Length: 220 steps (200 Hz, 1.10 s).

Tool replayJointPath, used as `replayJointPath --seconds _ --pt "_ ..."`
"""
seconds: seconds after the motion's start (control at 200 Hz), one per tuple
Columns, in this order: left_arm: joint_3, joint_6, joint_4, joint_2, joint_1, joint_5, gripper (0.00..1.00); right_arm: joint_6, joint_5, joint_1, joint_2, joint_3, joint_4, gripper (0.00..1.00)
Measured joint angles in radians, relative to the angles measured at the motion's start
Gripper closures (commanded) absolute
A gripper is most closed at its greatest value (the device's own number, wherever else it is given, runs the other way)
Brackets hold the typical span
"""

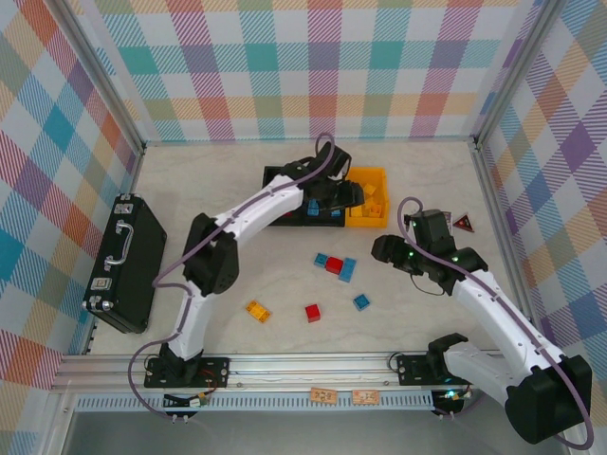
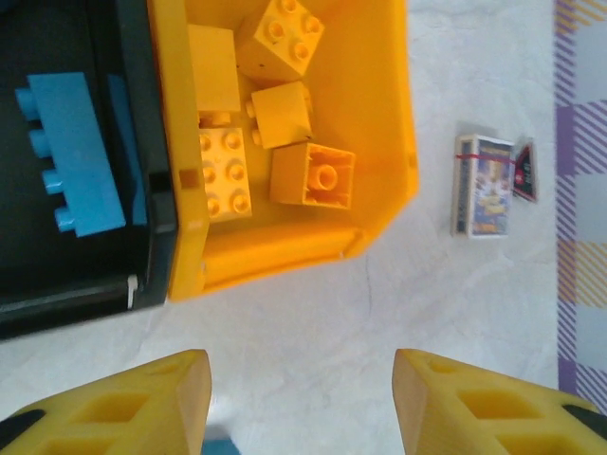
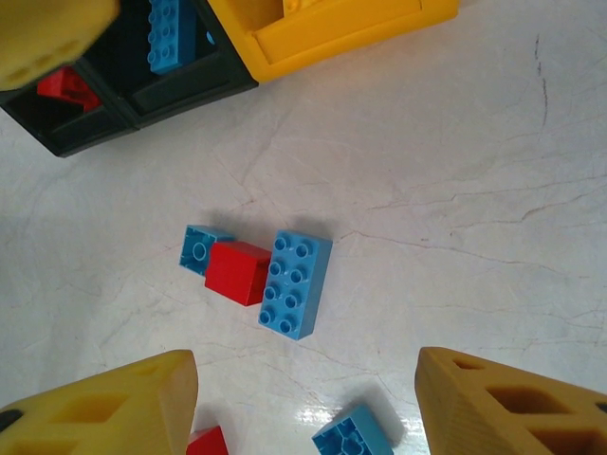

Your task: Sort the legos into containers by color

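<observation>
The containers stand in a row at the back: two black bins point(image 1: 299, 210) and a yellow-orange bin point(image 1: 372, 210). The yellow-orange bin point(image 2: 384, 114) holds several yellow bricks point(image 2: 311, 173). An oblong blue brick point(image 2: 71, 156) lies in the black bin point(image 2: 142, 275) beside it. My left gripper point(image 2: 302, 398) hovers open and empty over the bins, where the black and yellow ones meet. My right gripper point(image 3: 308, 408) is open above loose legos: an oblong blue brick point(image 3: 296, 284), a red one point(image 3: 237, 272) and a small blue one point(image 3: 197, 248) touching in a row. An upturned blue brick point(image 3: 353, 438) lies nearer.
A large black case with a handle point(image 1: 123, 261) lies at the left. A small printed box point(image 2: 484, 185) and a dark triangle point(image 1: 463, 223) sit right of the bins. More loose bricks, a red point(image 1: 312, 312), a blue point(image 1: 361, 302) and a yellow-orange point(image 1: 257, 311), lie toward the front.
</observation>
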Motion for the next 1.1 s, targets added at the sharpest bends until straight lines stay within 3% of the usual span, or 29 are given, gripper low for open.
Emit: replayJointPath --seconds 0.3,0.68,1.1 --pt "-0.365 0.037 0.109 -0.273 0.0 0.029 0.45 -0.018 -0.017 0.035 0.004 0.0 -0.058 0.38" --pt "-0.788 0.059 0.149 -0.518 0.011 0.083 0.44 -0.039 0.05 0.251 0.152 -0.023 -0.079 0.36" --pt "-0.938 0.051 0.165 -0.595 0.012 0.066 0.44 -0.048 0.119 0.369 0.358 -0.039 -0.06 0.36"
